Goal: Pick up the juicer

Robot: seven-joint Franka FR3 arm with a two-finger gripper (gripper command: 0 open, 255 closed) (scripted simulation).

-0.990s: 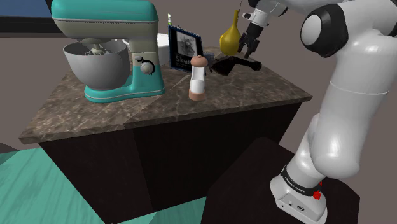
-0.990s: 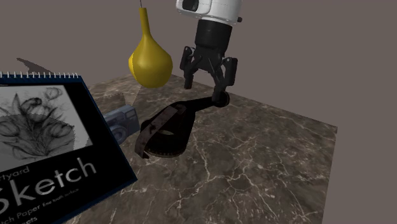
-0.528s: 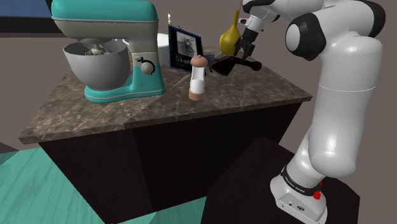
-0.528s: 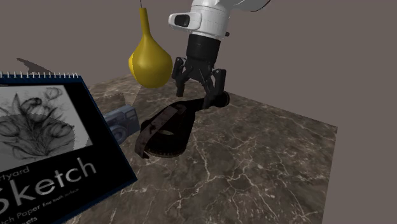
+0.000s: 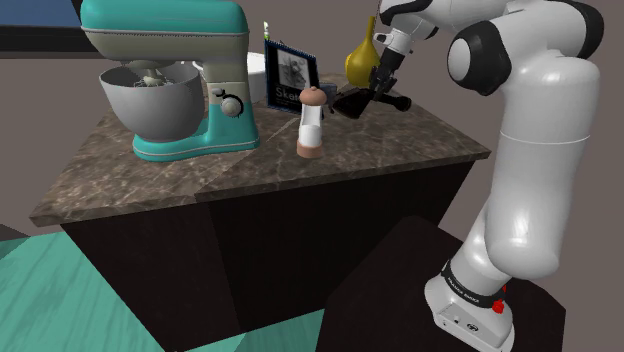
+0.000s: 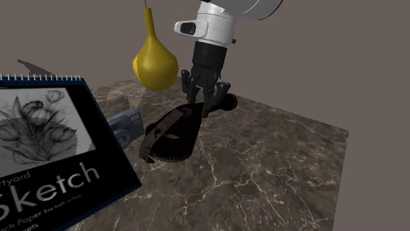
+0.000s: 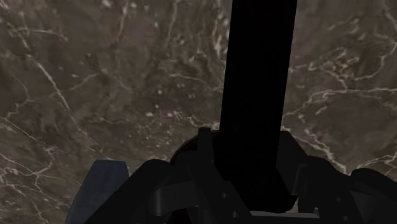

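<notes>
The juicer [image 6: 168,134] is a black hand press with a round head and a long handle, lying on the dark marble counter [image 6: 263,170]. My gripper [image 6: 205,100] stands over the handle, with its fingers shut around it close to the round head. In the shoulder view the gripper [image 5: 379,88] sits on the juicer [image 5: 366,101] at the counter's back right. In the wrist view the black handle [image 7: 257,89] runs straight out from between the gripper [image 7: 254,181] fingers [image 7: 208,159], which clasp it on both sides.
A yellow gourd-shaped vase [image 6: 155,63] stands just behind the juicer. A blue-grey boxy object [image 6: 125,125] and a blue sketch pad [image 6: 52,151] lie beside the round head. A pepper mill [image 5: 312,122] and teal stand mixer [image 5: 180,80] stand further left. The counter edge [image 5: 470,150] is near.
The gripper came down onto the juicer's handle, and its fingers went from wide apart to shut around it. The juicer has not moved.
</notes>
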